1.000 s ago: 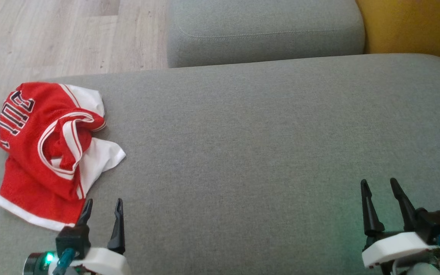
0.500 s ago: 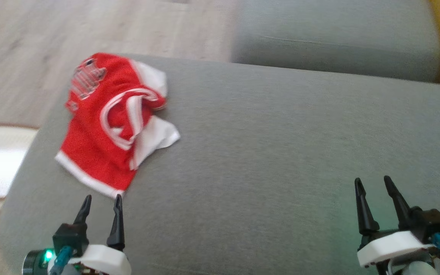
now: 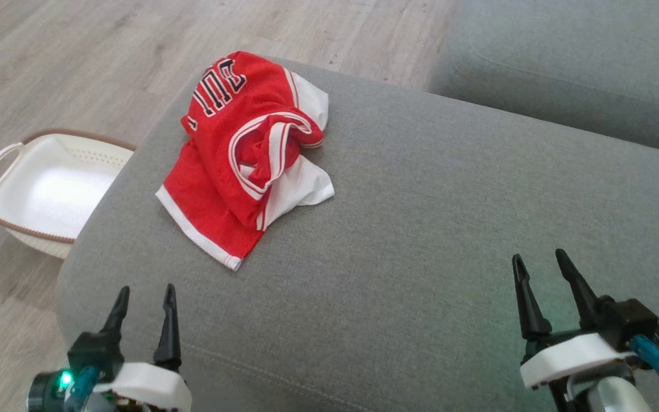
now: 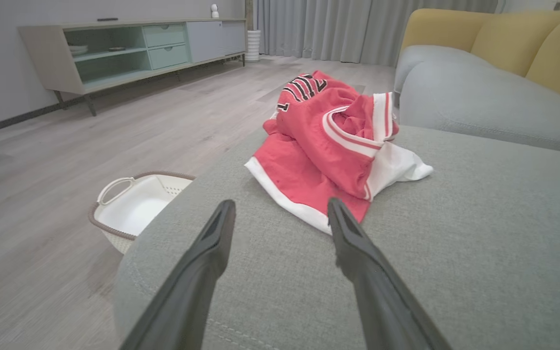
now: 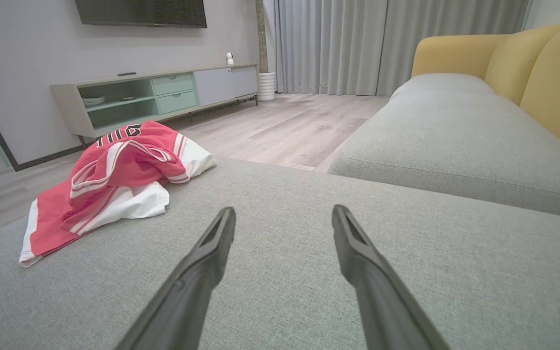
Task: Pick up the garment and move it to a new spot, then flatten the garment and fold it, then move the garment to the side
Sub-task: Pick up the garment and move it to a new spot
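The red-and-white garment [image 3: 243,154] is lying crumpled on the grey cushion [image 3: 432,240], close to its left edge and far corner. Its lettered part is reaching toward the rim, and a white basket [image 3: 3,154] is sitting on the wooden floor [image 3: 78,57] just below that side. The left gripper [image 3: 146,288] is hovering over the cushion's near corner, jaws spread and grasping nothing, with the garment's white hem a short way ahead of its fingertips. The right gripper [image 3: 539,255] is hanging well apart from the garment on the other side, likewise released and empty. The main risk I am seeing is the edge: a low, sliding approach from the left gripper is likely to be pushing the cloth outward rather than pinching it, and the garment could be slipping off toward the floor or basket. The bunched layers are posing a second hazard, since a pinch on one thin fold may be lifting only part of the cloth, leaving the rest dragging and twisting. Descending too deep could also be snagging the cushion's fabric along with the garment.
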Tool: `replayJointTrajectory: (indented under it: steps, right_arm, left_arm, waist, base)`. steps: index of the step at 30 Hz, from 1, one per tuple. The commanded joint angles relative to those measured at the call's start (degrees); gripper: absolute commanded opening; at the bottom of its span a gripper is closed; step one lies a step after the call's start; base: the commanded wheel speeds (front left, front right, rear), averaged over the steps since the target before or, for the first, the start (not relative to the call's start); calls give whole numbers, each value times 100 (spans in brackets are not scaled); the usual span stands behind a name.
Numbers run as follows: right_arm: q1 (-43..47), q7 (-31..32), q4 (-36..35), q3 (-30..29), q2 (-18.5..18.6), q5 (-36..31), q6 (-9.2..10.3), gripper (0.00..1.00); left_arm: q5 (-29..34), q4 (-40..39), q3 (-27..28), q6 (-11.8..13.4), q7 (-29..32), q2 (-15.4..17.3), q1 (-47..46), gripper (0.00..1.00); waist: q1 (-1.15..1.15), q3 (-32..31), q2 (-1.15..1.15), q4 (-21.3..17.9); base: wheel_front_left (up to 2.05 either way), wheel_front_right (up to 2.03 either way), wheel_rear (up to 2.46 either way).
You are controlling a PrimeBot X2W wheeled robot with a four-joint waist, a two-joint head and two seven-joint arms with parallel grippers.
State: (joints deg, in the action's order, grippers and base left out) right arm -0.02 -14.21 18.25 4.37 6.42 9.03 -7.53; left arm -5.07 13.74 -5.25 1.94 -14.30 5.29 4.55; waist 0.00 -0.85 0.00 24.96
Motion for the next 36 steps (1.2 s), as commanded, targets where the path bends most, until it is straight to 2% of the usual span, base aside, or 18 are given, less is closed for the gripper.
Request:
replayJointTrajectory:
  steps: [1, 8, 9, 13, 22, 30, 31, 32, 33, 36]
  right_arm:
    - [-249, -79, -183, 152, 108, 45, 4, 100]
    - [-531, -67, -469, 317, 332, 50, 4, 100]
    - [-698, -22, -581, 377, 437, 47, 4, 100]
    - [-1061, 113, -866, 490, 657, 54, 4, 100]
    - [-1584, 477, -1570, 655, 1120, 123, 4, 100]
    - [-1524, 668, -1872, 548, 1273, 216, 4, 100]
    - [-1489, 684, -1890, 531, 1282, 224, 4, 100]
    - [-1453, 697, -1903, 502, 1279, 236, 4, 100]
    - [-1418, 704, -1909, 474, 1274, 249, 4, 100]
    - [-1308, 704, -1902, 396, 1249, 274, 4, 100]
  left_arm:
    - [-71, -203, 191, -60, -70, -15, -278, 100]
    - [-512, -89, 318, -412, 18, 18, -1361, 100]
    - [-668, -19, 414, -486, 163, 88, -1854, 100]
    - [-942, 272, 615, -575, 618, 321, -2880, 100]
    - [-1200, 1756, 824, -506, 1795, 798, -4779, 100]
    - [-1120, 3143, 798, -321, 2080, 1019, -5341, 100]
    - [-1133, 3319, 797, -332, 2101, 1036, -5380, 94]
    - [-1142, 3462, 794, -348, 2083, 1050, -5419, 25]
    - [-1145, 3583, 786, -364, 2050, 1063, -5454, 0]
    - [-1037, 3735, 687, -391, 1780, 1148, -5569, 0]
  waist:
    - [0, 61, 0, -75]
    - [0, 821, 0, -362]
    - [0, 1143, 0, -481]
    - [0, 1847, 0, -712]
    - [0, 2989, 0, -1096]
    - [0, 3130, 0, -1297]
    - [0, 3101, 0, -1312]
    - [0, 3062, 0, -1323]
    - [0, 3008, 0, -1328]
    - [0, 2805, 0, -1306]
  base:
    - [0, 0, 0]
    - [0, 0, 0]
    - [0, 0, 0]
    - [0, 0, 0]
    - [0, 0, 0]
    - [0, 0, 0]
    - [0, 0, 0]
    - [0, 0, 0]
    - [0, 0, 0]
    - [0, 0, 0]
